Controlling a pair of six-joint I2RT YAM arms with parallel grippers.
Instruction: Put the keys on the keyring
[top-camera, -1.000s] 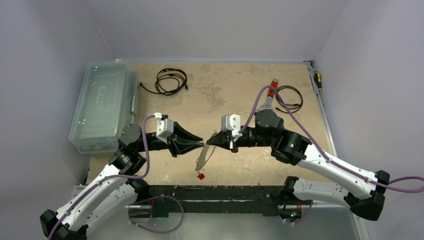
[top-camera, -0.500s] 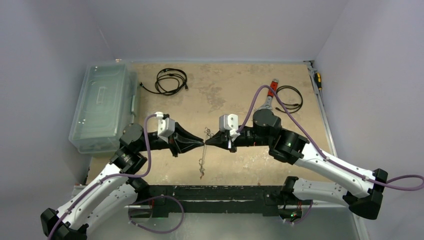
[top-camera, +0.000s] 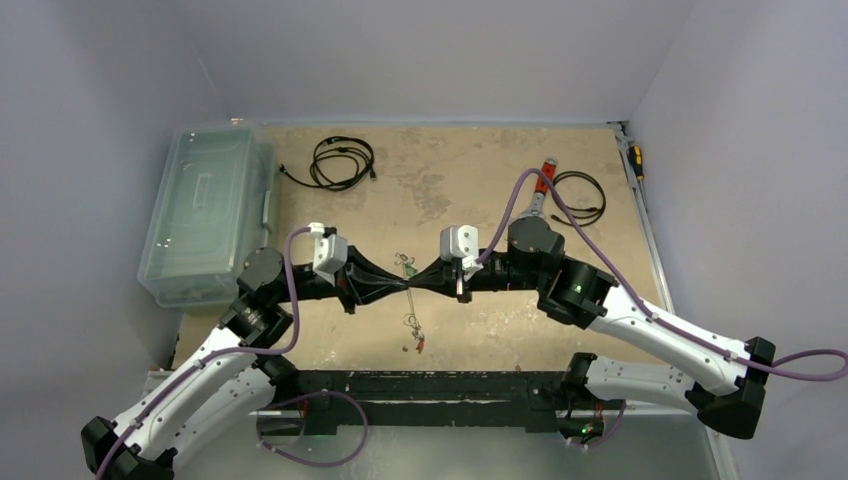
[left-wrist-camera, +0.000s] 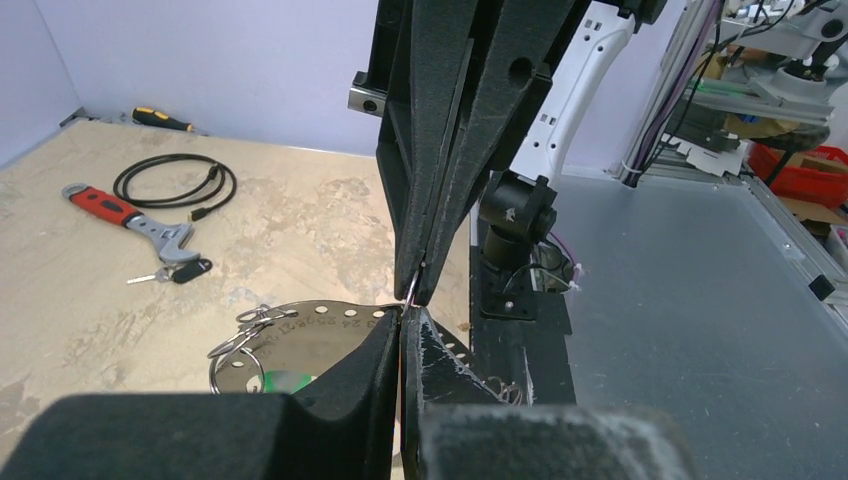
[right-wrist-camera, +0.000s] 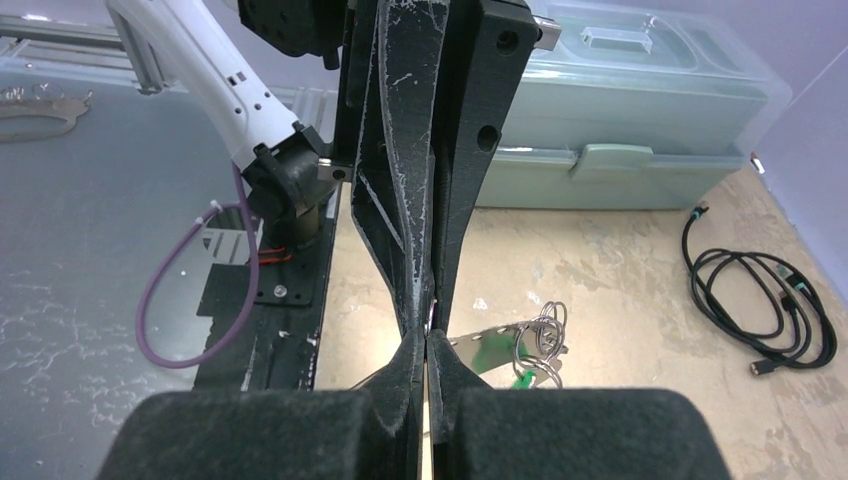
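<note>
Grippers meet tip-to-tip over ctr of table (top-camera: 450, 200). Right gripper (top-camera: 419, 285) fully closed, pinching edge of keyring (left-wrist-camera: 320, 322). Left gripper (top-camera: 404, 286) also closed, looks to nip same hoop from opposite side, contact partly hidden. Hoop is held off table btwn the tips, edge-on in top view, w/ keys on it: green tag (top-camera: 406, 266) above, red tag (top-camera: 419, 345) hanging below. One black-head key (left-wrist-camera: 188, 269) lies on table just beside wrench (left-wrist-camera: 125, 212).

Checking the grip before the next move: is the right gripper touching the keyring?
Touching. The right wrist view shows the keyring coming straight out from between the right gripper's closed fingertips.
</note>
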